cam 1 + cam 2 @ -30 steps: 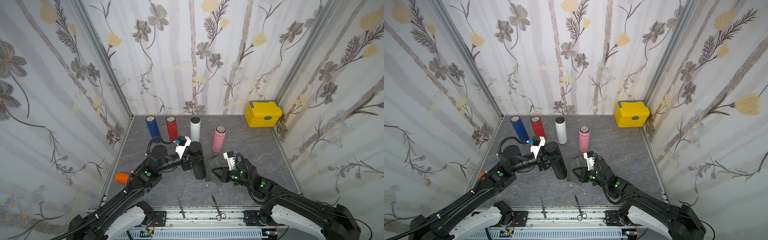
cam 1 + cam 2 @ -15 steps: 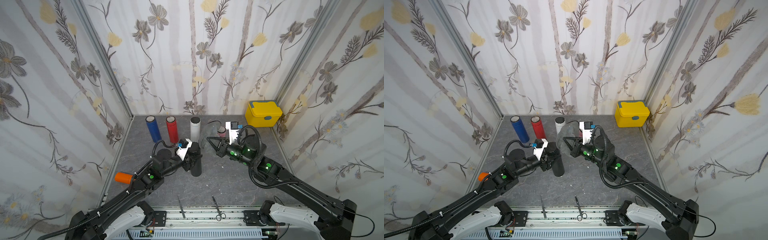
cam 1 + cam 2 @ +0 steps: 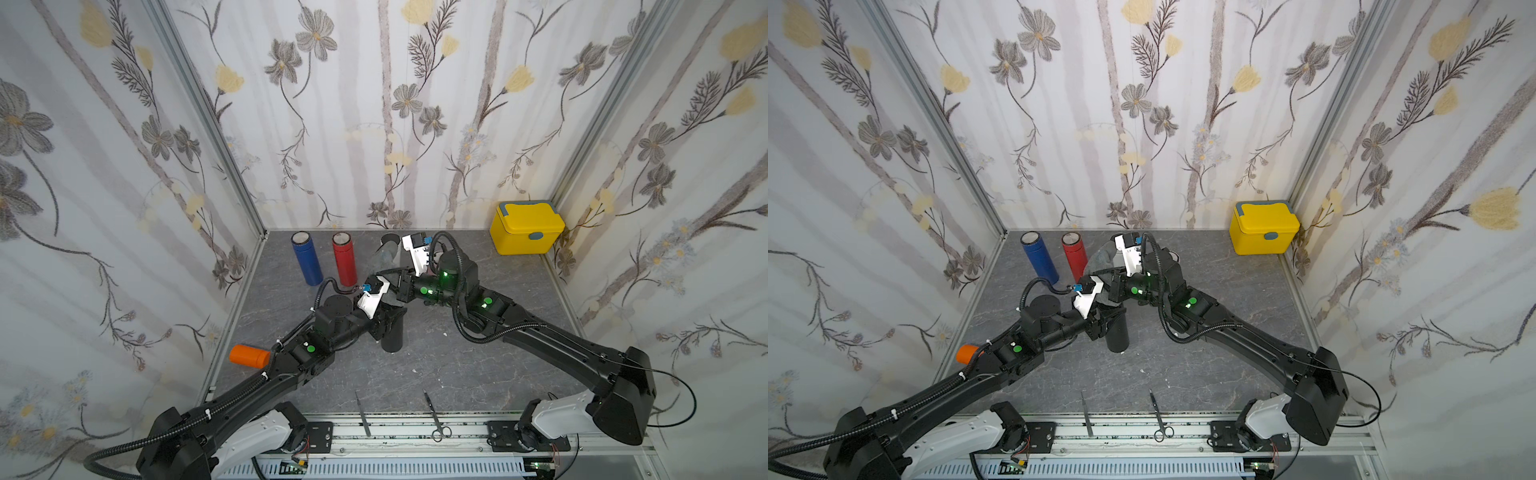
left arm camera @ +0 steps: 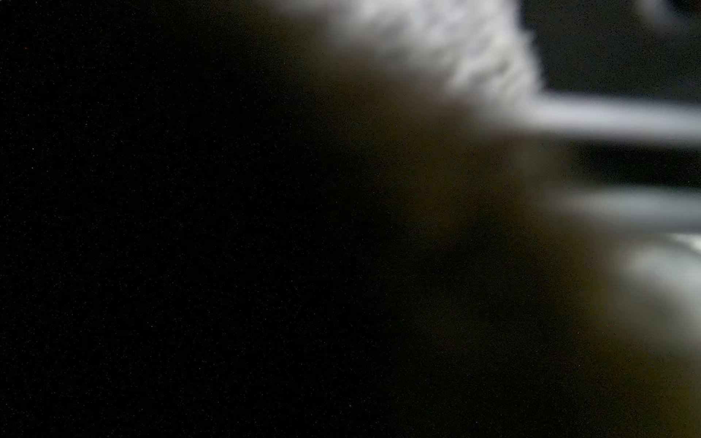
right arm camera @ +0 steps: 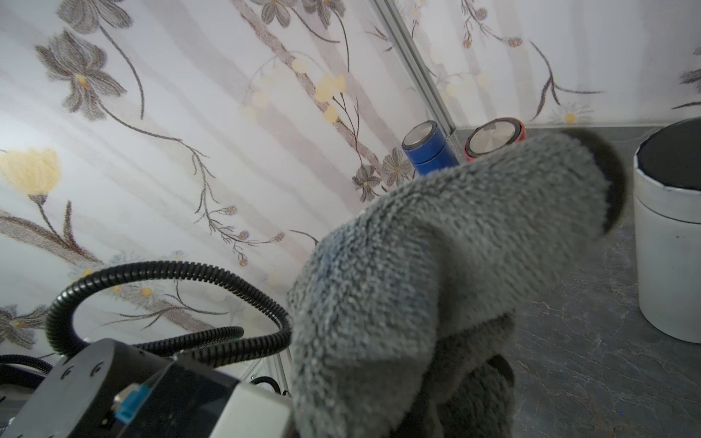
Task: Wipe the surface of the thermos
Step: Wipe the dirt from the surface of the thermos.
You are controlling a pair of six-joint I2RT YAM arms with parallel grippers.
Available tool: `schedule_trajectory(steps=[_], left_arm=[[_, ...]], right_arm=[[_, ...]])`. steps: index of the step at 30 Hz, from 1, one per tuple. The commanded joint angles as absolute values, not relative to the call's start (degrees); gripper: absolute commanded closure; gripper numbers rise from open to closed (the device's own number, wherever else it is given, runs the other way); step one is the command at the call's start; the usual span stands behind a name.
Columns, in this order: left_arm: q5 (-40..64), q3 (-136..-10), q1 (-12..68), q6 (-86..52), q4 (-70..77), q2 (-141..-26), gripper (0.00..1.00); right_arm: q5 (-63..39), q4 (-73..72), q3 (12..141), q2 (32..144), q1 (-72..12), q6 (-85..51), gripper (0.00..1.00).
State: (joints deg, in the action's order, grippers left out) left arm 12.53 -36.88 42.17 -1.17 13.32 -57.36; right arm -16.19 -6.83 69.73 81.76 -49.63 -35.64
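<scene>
Black thermos [image 3: 393, 337]: is held in the air, top end up, over the middle of the grey table [image 3: 457, 374].
Left gripper [image 3: 386, 321]: squeezes its side.
Right gripper [image 3: 393, 291]: pinches the grey cloth [image 5: 436, 265] at its top.

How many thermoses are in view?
5: blue thermos and red thermos at the back, white thermos beside them behind the cloth, black thermos in the left gripper, orange thermos lying by the left wall. Others may hide behind the right arm.
</scene>
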Motion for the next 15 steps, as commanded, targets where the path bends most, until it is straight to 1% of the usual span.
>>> schedule_trajectory(steps=[1, 5, 11, 15], left_arm=[[10.83, -36.84, 42.3, 0.36, 20.95, -57.31, 1.0], [7.18, -36.92, 40.55, -0.3, 20.81, -57.87, 1.0], [6.24, -36.23, 38.69, -2.1, 21.77, -58.93, 1.0], [3.78, -36.07, 38.56, -3.89, 22.33, -58.51, 1.0]], right_arm=[[-21.41, -0.02, 71.14, 84.23, -49.56, -34.07, 1.0], [-24.86, 2.81, 64.69, 80.47, -50.17, -33.91, 1.0], [-23.98, 4.21, 54.65, 70.27, -50.48, -34.64, 1.0], [-22.43, 5.21, 51.31, 65.09, -50.48, -35.64, 1.0]])
